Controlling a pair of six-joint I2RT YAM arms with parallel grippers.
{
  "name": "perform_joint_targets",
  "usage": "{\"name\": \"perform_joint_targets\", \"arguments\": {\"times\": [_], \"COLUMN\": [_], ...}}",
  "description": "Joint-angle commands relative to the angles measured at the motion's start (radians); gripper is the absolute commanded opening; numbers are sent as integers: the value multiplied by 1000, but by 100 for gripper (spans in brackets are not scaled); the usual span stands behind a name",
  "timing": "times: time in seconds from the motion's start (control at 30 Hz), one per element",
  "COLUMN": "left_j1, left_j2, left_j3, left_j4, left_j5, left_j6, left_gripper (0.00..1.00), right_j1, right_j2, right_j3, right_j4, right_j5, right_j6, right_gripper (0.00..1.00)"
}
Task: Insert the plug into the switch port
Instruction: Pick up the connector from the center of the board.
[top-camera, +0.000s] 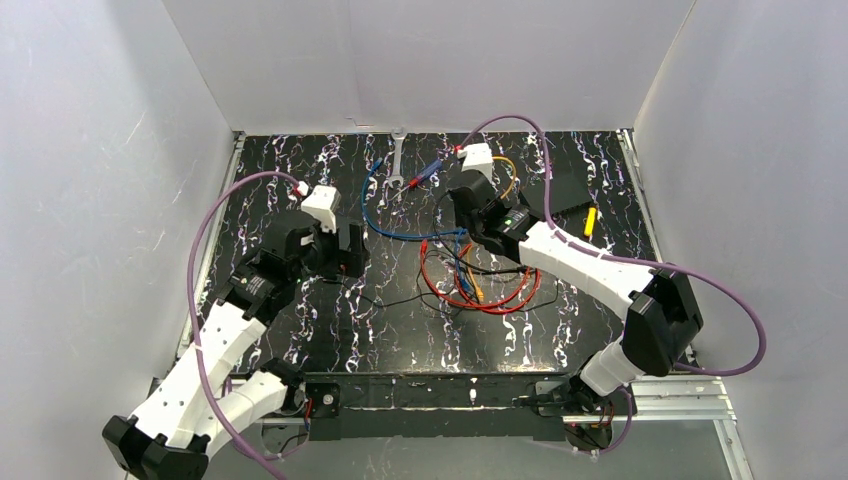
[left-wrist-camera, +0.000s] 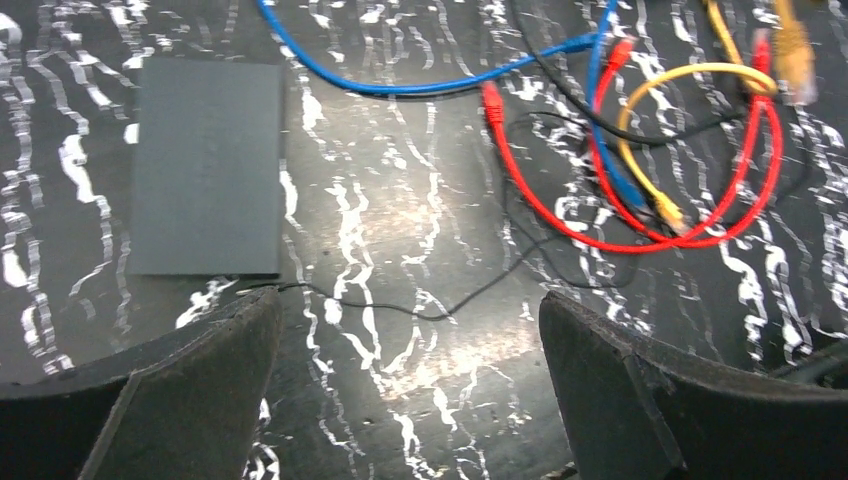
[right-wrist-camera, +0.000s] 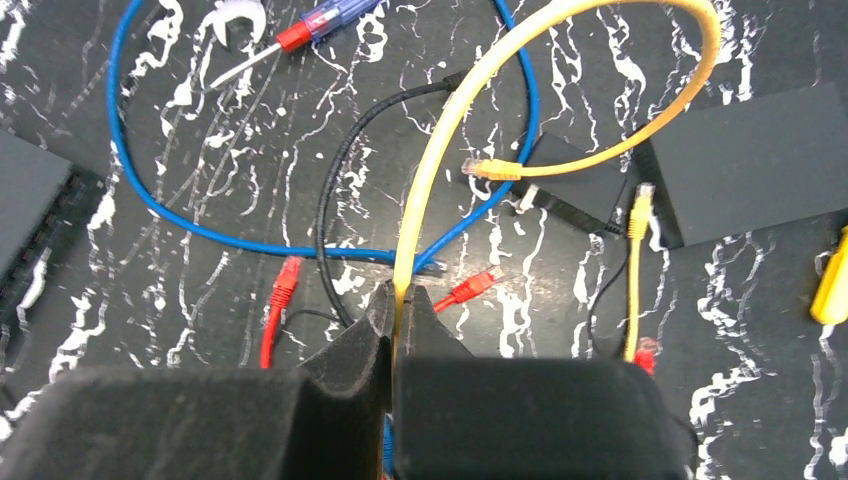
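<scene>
The switch (right-wrist-camera: 28, 205) lies at the left edge of the right wrist view, a flat black box with a row of sockets along its right edge. In the left wrist view the switch (left-wrist-camera: 208, 165) shows only its plain top, ahead and left of my left gripper (left-wrist-camera: 410, 310), which is wide open over bare table. My right gripper (right-wrist-camera: 400, 295) is shut on a yellow cable (right-wrist-camera: 450, 130). The cable loops up and round to its yellow plug (right-wrist-camera: 495, 168), which lies on the table. From above, the left gripper (top-camera: 345, 250) and right gripper (top-camera: 462, 200) stand apart.
A plain black slab (right-wrist-camera: 750, 160) and a small black block (right-wrist-camera: 580, 185) lie to the right. Red cables (top-camera: 480, 290), a blue cable (left-wrist-camera: 400, 85) and black wires tangle mid-table. A wrench (top-camera: 397, 158), a screwdriver (right-wrist-camera: 320, 20) and a yellow object (top-camera: 590, 220) lie farther back.
</scene>
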Motion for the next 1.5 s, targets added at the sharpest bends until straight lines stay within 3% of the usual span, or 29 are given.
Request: {"name": "perform_joint_targets", "arguments": {"times": [0.0,0.23,0.67,1.1,1.47], "left_j1": [-6,-27,-173,-415,-506], "left_j2": [28,51,124,308,391], "left_j3": [7,14,3,14,-111], "left_j4": [50,151,437,604,863], "left_j5": [179,284,279,24,-150], "left_j6": [-27,-73,-115,111,175], "left_gripper": [98,98,97,90,69], "right_j1": [2,11,51,75,76], "right_j2": [-55,-45,47,32,14], "right_j3": [22,99,283,272,234], "right_j4": [51,-71,-405,-447,-426], "right_j5": [13,109,165,167,144], "right_j6": [163,379,705,797,820], "right_gripper": [1,1,1,1,1]}}
